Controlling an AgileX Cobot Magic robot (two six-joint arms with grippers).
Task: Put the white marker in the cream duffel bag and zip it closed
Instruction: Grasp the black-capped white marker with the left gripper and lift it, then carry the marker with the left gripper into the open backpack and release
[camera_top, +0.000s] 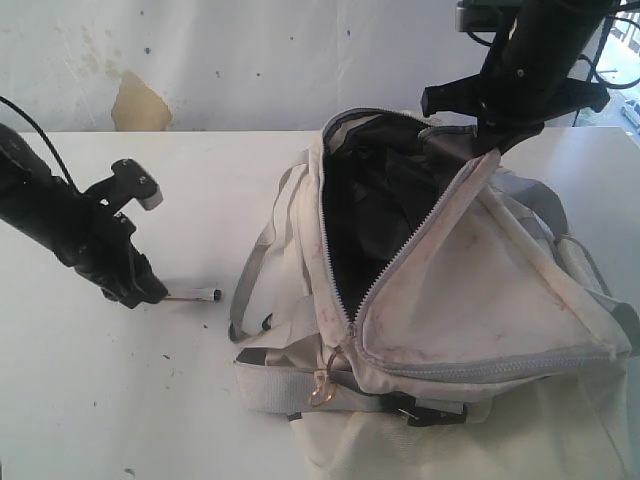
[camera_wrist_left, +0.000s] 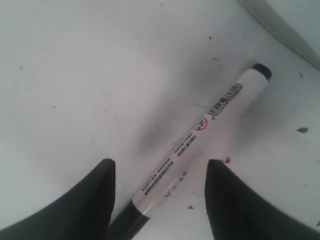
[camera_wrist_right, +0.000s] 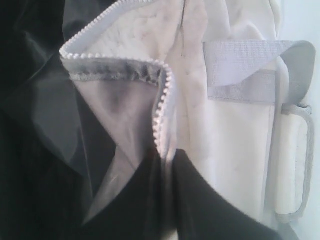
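Observation:
The white marker (camera_top: 196, 296) lies flat on the table, left of the cream duffel bag (camera_top: 480, 300). My left gripper (camera_top: 148, 292) is down at the marker's left end, open. In the left wrist view the marker (camera_wrist_left: 200, 135) runs between the two black fingers (camera_wrist_left: 95, 200), its black cap end low between them and untouched. The bag stands unzipped with its dark lining (camera_top: 375, 200) showing. My right gripper (camera_top: 478, 140) is shut on the bag's upper zipper edge (camera_wrist_right: 161, 115) and holds the mouth up and open.
Grey webbing straps (camera_top: 250, 275) hang off the bag's left side toward the marker. A zipper pull ring (camera_top: 322, 390) and a black buckle (camera_top: 425, 412) sit at the bag's front. A white wall with a torn brown patch (camera_top: 140, 100) backs the table.

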